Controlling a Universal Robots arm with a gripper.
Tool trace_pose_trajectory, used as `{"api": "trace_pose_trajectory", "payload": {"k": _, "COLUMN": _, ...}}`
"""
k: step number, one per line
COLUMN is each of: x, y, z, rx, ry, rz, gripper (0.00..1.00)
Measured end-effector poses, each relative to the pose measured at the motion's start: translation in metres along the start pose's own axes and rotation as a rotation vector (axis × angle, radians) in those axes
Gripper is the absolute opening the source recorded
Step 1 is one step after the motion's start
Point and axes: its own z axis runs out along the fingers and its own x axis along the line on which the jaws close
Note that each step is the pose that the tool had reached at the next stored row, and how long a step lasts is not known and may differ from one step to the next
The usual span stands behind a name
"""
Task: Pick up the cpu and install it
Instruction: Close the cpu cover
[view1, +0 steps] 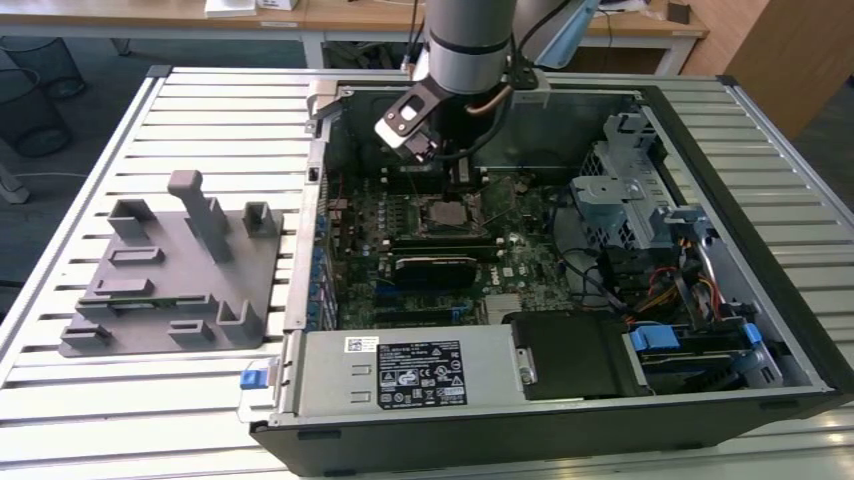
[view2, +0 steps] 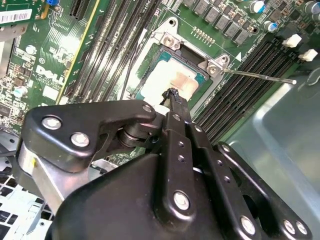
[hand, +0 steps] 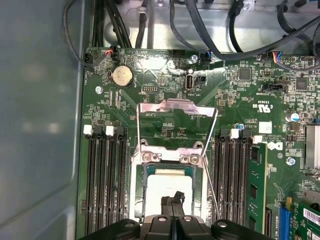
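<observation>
So the cpu (hand: 167, 186) looks to be lying flat in its socket (hand: 150, 156) on the motherboard (view1: 534, 262). That's a bit above the middle of the exterior view, inside the open pc case (view1: 561, 425) on the worktop (view1: 134, 420). The hinged load plate (hand: 175, 120) stands open and the thin lever (view2: 260, 76) sticks out sideways, so nothing is clamped down yet.

The tool (view2: 172, 95) has its two fingers pinched together with nothing between them. The tips are right over the chip's pale top, touching or just off it, can't tell which.

My take: this is the seating part, so go gentle and straight down with no sideways shove, since socket pins bend easily. I'd want the chip level inside the frame, with no corner riding up on the rim.
</observation>
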Motion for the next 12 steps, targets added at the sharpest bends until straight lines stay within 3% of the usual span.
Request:
{"api": "trace_pose_trajectory", "payload": {"k": 6, "x": 0.0001, "y": 0.0001, "z": -0.0055, "rx": -0.0001, "ry": 0.0002, "rz": 0.000, "gripper": 0.11}}
{"api": "trace_pose_trajectory", "payload": {"k": 12, "x": 0.0005, "y": 0.0003, "z": -0.0223, "rx": -0.0001, "ry": 0.0001, "rz": 0.000, "gripper": 0.11}}
